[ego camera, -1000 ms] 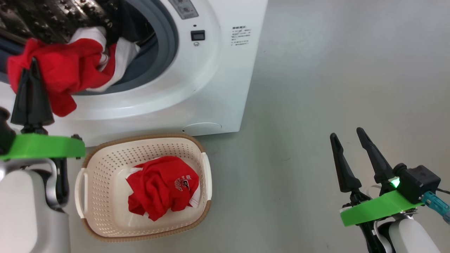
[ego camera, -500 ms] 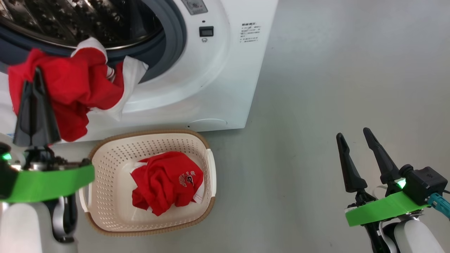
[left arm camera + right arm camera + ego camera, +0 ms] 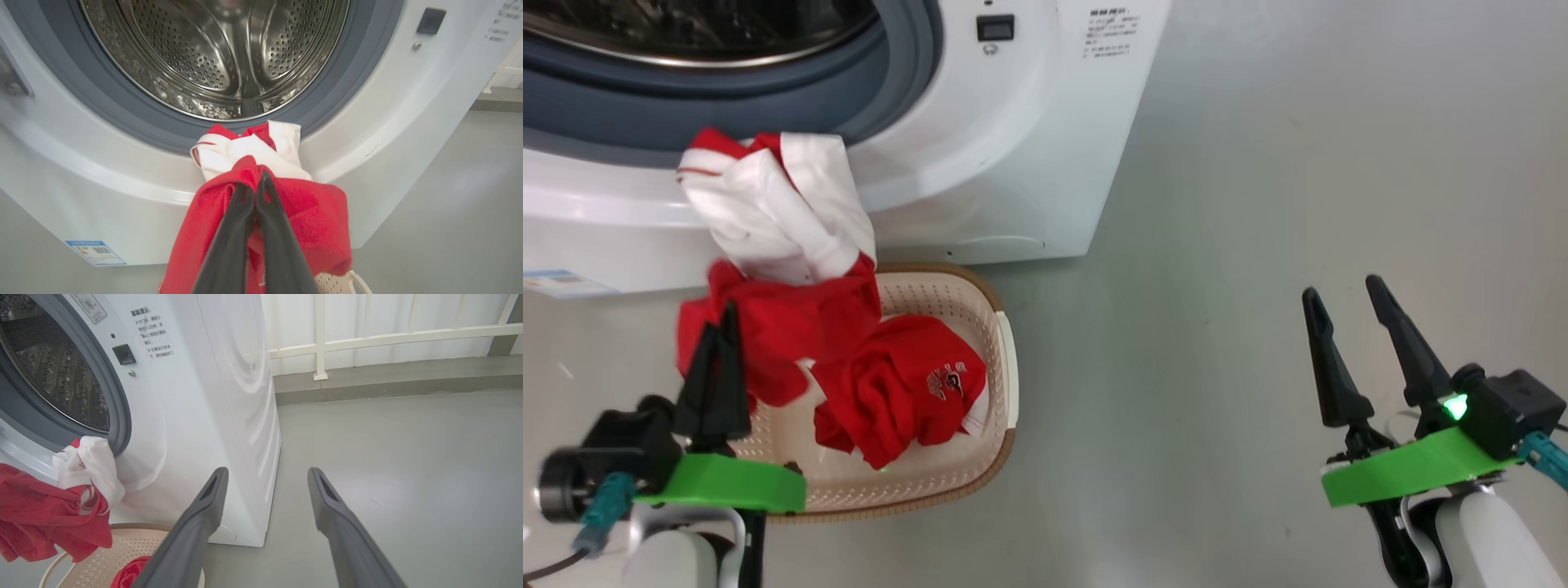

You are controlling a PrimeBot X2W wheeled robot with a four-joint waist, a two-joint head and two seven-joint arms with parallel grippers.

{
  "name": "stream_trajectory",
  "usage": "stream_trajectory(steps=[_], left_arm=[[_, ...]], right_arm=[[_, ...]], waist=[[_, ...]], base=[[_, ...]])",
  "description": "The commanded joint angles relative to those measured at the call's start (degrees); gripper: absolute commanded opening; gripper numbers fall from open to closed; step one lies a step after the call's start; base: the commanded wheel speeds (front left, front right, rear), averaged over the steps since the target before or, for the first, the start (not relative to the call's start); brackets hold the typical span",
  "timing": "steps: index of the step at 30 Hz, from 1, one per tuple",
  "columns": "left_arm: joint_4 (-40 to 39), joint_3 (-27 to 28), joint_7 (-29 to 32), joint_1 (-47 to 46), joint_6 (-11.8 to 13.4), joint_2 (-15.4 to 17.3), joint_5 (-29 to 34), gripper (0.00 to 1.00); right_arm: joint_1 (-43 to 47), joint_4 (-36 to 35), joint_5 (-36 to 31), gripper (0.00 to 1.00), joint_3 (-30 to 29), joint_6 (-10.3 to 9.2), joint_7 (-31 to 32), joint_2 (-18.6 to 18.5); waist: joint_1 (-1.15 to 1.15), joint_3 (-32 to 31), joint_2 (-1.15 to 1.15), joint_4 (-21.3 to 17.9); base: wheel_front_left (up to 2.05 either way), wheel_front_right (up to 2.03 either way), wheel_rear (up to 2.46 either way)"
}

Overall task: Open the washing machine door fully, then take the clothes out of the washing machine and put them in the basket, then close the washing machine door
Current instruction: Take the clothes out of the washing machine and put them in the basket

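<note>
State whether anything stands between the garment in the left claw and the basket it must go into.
Nothing visible blocks it. The held garment, pinched in the shut left claw, hangs over the basket, whose top is open. Another red garment already lies inside but does not bar entry.

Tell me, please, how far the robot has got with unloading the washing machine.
Done: the washing machine stands open, and one red garment with a logo lies in the basket. In hand: the left gripper is shut on a red-and-white garment, clear of the drum, above the basket. The drum shows no clothes in its visible part. Left: drop that garment and close the door. The right gripper is open.
</note>
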Motion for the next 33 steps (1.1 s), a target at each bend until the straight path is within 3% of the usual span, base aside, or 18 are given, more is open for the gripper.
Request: stream_trajectory(steps=[1, 16, 33], left_arm=[[1.6, 1.2, -0.3, -1.2, 0.0, 0.8, 0.9, 0.00], [25.3, -1.1, -0.3, -9.5, -1.6, 3.7, 4.7, 0.00], [46.1, -5.7, -0.3, -21.8, -2.2, 7.5, 5.6, 0.00]], right_arm=[[-1.4, -1.5, -0.7, 1.00, 1.4, 0.36, -0.4, -0.4], [-4.8, -1.8, -0.8, 1.00, 3.4, 0.36, -0.4, 0.7], [-7.8, -2.4, -0.8, 1.00, 5.6, 0.36, -0.4, 1.9]], waist=[[0.00, 2.0, 0.00, -0.4], [0.00, 9.1, 0.00, -3.1], [0.00, 17.3, 0.00, -6.5]], base=[[0.00, 0.00, 0.00], [0.00, 0.00, 0.00], [0.00, 0.00, 0.00]])
